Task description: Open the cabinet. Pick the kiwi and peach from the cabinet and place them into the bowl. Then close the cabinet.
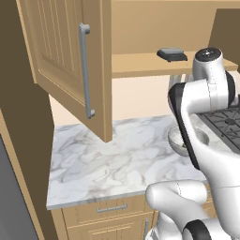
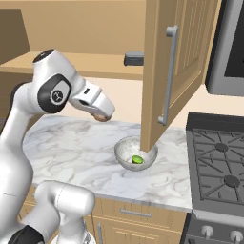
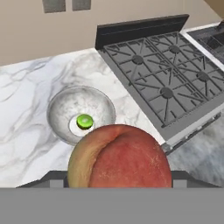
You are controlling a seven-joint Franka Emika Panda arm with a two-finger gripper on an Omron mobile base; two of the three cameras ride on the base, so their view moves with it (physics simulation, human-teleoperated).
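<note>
My gripper (image 2: 101,114) hangs above the marble counter, left of the bowl (image 2: 125,151), and is shut on the peach (image 3: 120,157). The reddish-orange peach with its yellowish side is large and close at the bottom of the hand view, between the fingertips. In the right base view the peach (image 2: 100,117) peeks out under the hand. The grey speckled bowl (image 3: 59,107) holds the green kiwi (image 3: 84,121) (image 2: 137,160). Both cabinet doors stand open: the left door (image 1: 70,61) and the right door (image 2: 176,71). In the left base view my arm covers part of the bowl (image 1: 176,140).
A dark grey block (image 1: 172,55) lies on the cabinet shelf. The black gas stove (image 2: 219,162) adjoins the counter to the right of the bowl. The open right door's lower corner hangs over the bowl's far rim. Drawers (image 1: 112,208) sit below the counter.
</note>
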